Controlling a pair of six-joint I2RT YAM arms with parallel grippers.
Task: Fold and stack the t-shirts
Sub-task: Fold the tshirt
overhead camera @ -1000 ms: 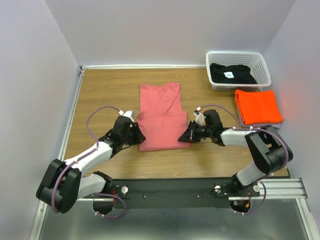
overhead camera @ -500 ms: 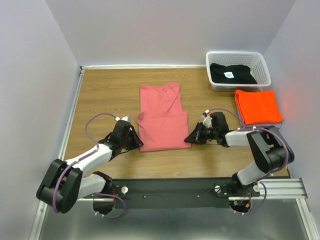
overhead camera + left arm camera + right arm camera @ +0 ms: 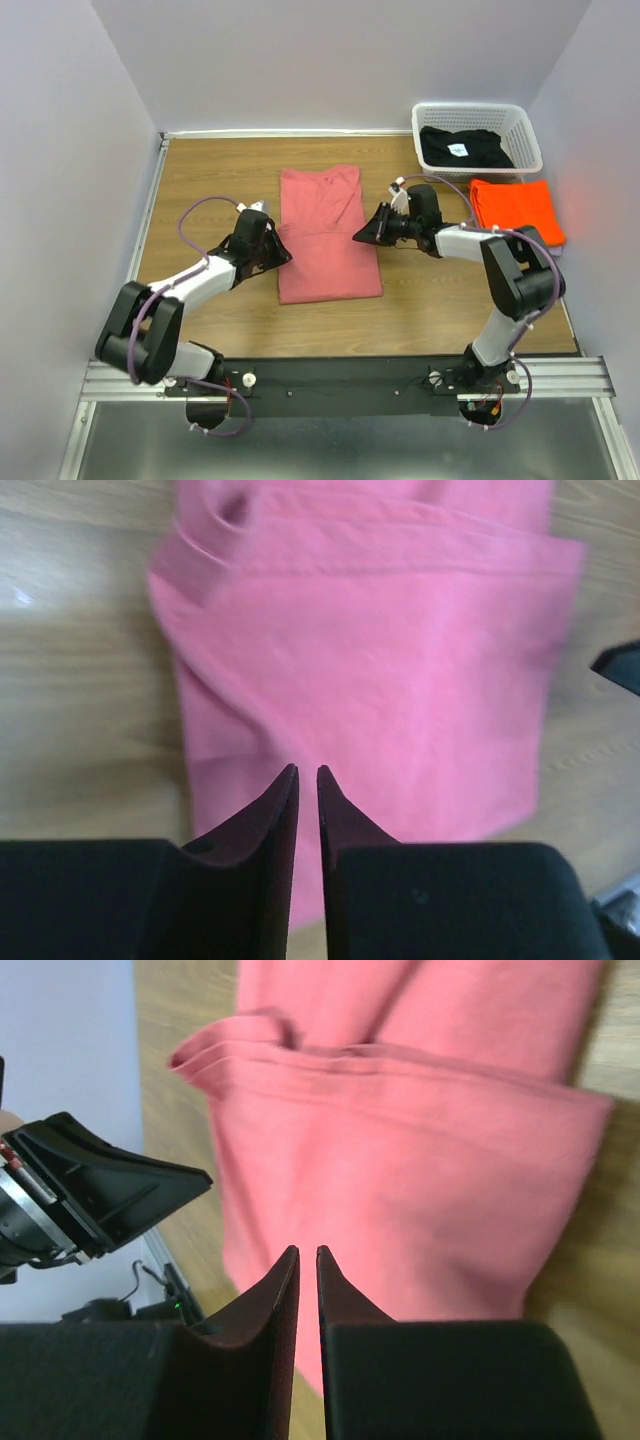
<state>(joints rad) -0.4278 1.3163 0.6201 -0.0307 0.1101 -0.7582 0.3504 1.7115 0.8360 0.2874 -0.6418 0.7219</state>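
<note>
The dusty pink-red t-shirt (image 3: 325, 235) lies partly folded in the middle of the table, its lower half doubled over. My left gripper (image 3: 284, 254) is at its left edge and my right gripper (image 3: 359, 236) is at its right edge, near the fold line. Both are shut and empty, just above the cloth. The left wrist view shows the shut left gripper (image 3: 307, 770) over the pink shirt (image 3: 380, 660). The right wrist view shows the shut right gripper (image 3: 307, 1250) over the shirt (image 3: 400, 1160). The orange t-shirt (image 3: 515, 210) lies folded at the right. The black t-shirt (image 3: 462, 148) lies in the basket.
The white lattice basket (image 3: 470, 106) stands at the back right corner, just behind the orange shirt. Grey walls close in the table at left, back and right. The left arm's gripper body (image 3: 110, 1195) shows in the right wrist view.
Both grippers have moved from closer to the shirt's near corners away from the bases, up along its sides to the fold line. The pink shirt has stayed where it was.
</note>
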